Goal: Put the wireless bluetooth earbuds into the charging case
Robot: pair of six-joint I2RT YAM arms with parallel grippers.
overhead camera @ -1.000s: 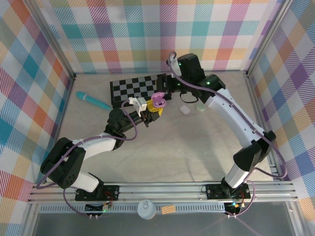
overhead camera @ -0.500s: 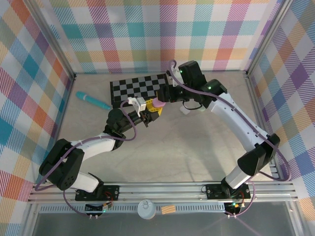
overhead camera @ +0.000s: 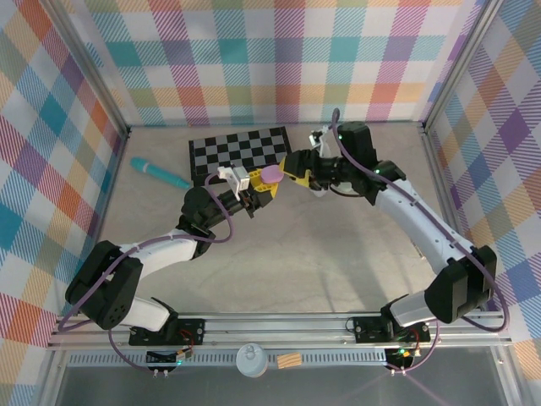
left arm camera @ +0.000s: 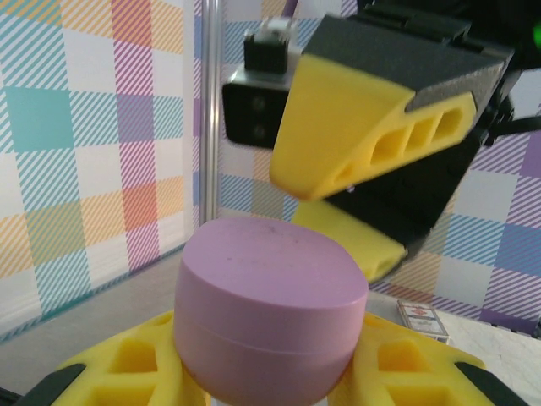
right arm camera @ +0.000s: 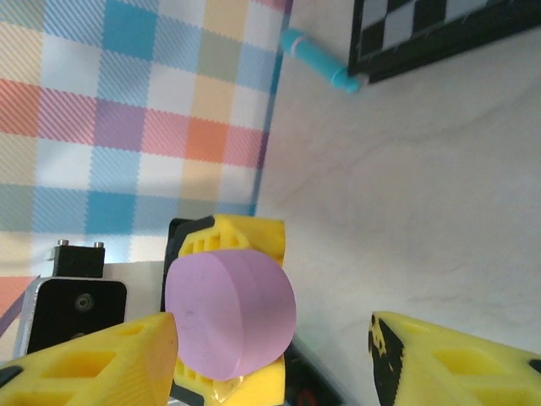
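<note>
A lilac, pebble-shaped charging case (overhead camera: 270,175) with its lid down is held above the table, and my left gripper (overhead camera: 265,183) is shut on its lower half. In the left wrist view the case (left arm camera: 270,313) sits between my yellow fingers (left arm camera: 127,368). My right gripper (overhead camera: 293,167) stands open just right of the case. In the right wrist view the case (right arm camera: 230,313) is close by one of its fingertips (right arm camera: 127,355), with a wide gap to the other. The earbuds are out of view.
A black-and-white checkered mat (overhead camera: 237,150) lies at the back, behind the grippers. A teal pen (overhead camera: 159,172) lies left of it on the table. Metal frame posts and plaid walls close in the sides.
The case's lid stood raised a second ago and is now down. My right gripper has swung round to the right of the case and widened its jaws. The left gripper has kept its hold.
</note>
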